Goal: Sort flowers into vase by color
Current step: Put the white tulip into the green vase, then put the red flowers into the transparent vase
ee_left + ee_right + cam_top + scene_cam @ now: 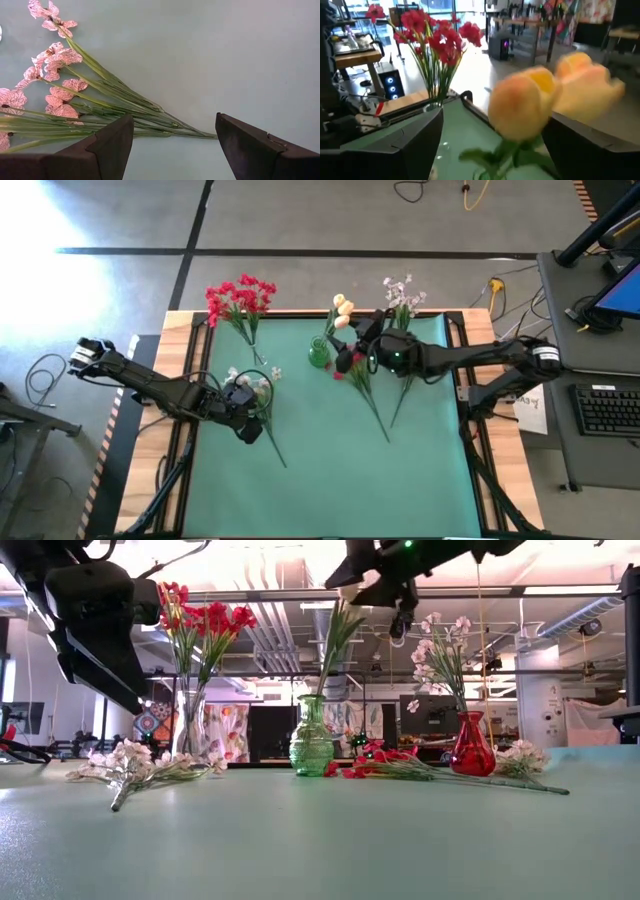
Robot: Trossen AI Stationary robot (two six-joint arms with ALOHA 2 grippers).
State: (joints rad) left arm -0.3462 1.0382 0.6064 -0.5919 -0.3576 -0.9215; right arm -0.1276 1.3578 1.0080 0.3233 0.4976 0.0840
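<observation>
A green vase (312, 740) stands mid-table with cream-yellow buds (527, 107) upright in it. My right gripper (492, 117) is open and level at the height of the buds, one finger on either side of them; no touch shows. Red blooms (240, 298) stand in a clear vase (190, 725) at the far left. White-pink sprays (440, 655) stand in a red vase (472, 748). A white-pink spray (60, 90) lies flat on the mat. My left gripper (174, 120) hangs open over its stems, slanting down, clear of them.
A red flower (385, 762) and a pale spray (520, 758) lie on the mat to the right of the green vase, their stems running toward the near edge. The nearest part of the green mat (330, 490) holds nothing.
</observation>
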